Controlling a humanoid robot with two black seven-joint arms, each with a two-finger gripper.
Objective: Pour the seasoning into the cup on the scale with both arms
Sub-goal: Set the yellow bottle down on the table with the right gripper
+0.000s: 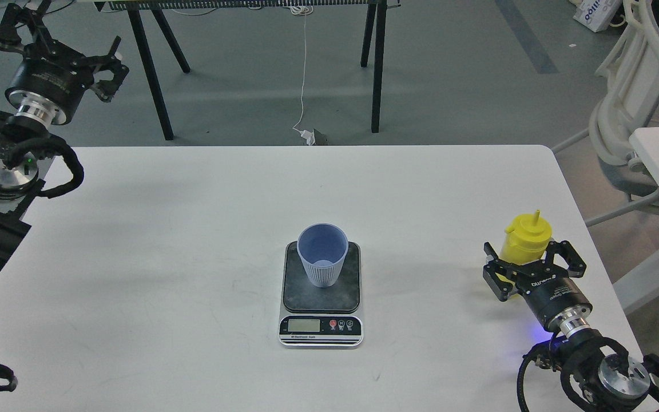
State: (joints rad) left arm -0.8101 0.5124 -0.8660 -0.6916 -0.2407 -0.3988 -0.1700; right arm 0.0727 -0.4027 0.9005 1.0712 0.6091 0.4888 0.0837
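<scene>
Here the yellow seasoning bottle [525, 240] stands upright near the right edge of the white table [192, 274], its domed cap and thin pointed nozzle showing above the right tool [532, 264]. That tool's two black fingers reach around the lower body of the bottle, one on each side, and they are wide open, not closed against it. Well apart from the bottle, toward the middle of the table, the pale blue ribbed cup [322, 254] sits upright on the dark mottled plate of the scale [321, 292], toward the plate's far half, with its mouth open to the camera. The scale's silver front, with a small LCD and three round buttons, faces the near edge of the table. The left tool [103, 68] is raised at the upper left, beyond the table's far left corner, with its fingers spread and nothing between them. Beyond the table, black trestle legs [152, 74] stand on the grey floor, a white cable [304, 68] hangs down, and a white chair [632, 114] stands at the right.
</scene>
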